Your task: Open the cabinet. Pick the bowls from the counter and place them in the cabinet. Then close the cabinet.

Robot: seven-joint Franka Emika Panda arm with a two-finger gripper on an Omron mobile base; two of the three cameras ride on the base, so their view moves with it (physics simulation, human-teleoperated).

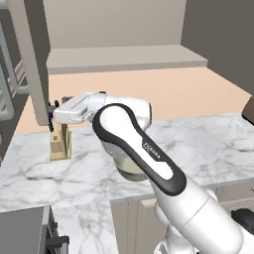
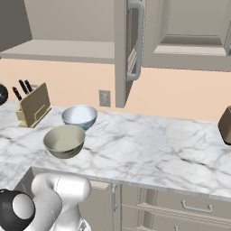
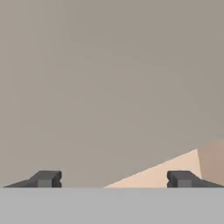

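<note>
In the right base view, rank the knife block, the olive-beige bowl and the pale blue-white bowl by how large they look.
1. Olive-beige bowl, largest, though it sits nearer the camera.
2. Knife block and pale blue-white bowl look about alike; the block is taller, the bowl wider, so I won't rank them.

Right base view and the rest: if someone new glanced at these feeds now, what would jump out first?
Probably the cabinet door swung open above the counter, edge-on with its long bar handle. Next, the two bowls side by side near the counter's left end: the pale blue-white bowl behind, the olive-beige bowl in front, a knife block to their left. In the left base view the white arm reaches left, its gripper open close to the door.
</note>
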